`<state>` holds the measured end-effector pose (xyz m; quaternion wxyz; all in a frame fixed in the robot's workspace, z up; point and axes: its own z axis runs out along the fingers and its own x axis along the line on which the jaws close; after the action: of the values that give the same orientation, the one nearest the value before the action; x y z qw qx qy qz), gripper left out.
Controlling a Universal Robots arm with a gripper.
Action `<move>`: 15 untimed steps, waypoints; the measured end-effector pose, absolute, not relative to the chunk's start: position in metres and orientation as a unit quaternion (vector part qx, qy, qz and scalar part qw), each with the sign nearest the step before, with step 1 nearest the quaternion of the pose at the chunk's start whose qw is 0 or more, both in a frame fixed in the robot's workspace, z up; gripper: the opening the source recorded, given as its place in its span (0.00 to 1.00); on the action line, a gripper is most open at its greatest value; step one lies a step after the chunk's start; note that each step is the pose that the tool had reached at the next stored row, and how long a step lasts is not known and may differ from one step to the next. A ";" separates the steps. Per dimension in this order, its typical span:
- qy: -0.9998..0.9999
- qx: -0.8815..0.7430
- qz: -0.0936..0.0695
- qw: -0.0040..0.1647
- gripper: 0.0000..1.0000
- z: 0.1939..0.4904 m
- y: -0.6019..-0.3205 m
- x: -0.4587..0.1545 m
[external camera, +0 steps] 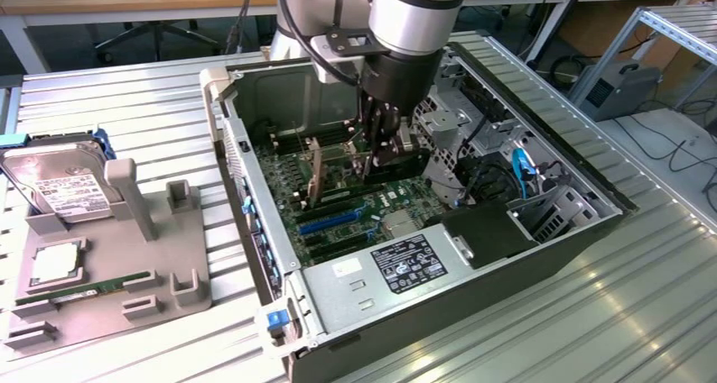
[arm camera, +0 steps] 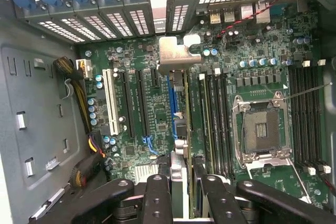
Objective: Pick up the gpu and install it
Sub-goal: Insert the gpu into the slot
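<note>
My black two-finger gripper (external camera: 375,156) clamped on thin flat black gpu card with silvery end bracket (arm camera: 180,85), held edge-down over green motherboard (arm camera: 252,51) inside open grey computer case (external camera: 241,160). I'd keep card square, bracket against rear slots, press evenly.

A robotics lab or electronics workshop. An open desktop computer case (external camera: 448,257) lies on a ribbed aluminium workbench (external camera: 627,316), beside a grey fixture (external camera: 107,282) holding computer parts. Wooden desks (external camera: 134,1) and an office chair base (external camera: 157,34) stand behind, with cables (external camera: 683,148) trailing on the floor and an aluminium frame (external camera: 672,30).
</note>
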<state>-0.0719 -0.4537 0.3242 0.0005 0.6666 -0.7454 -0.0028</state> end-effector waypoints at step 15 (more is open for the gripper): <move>-0.745 0.667 -0.003 0.001 0.27 0.324 -0.457 -0.074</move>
<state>-0.0737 -0.4571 0.3236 0.0005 0.6666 -0.7454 -0.0028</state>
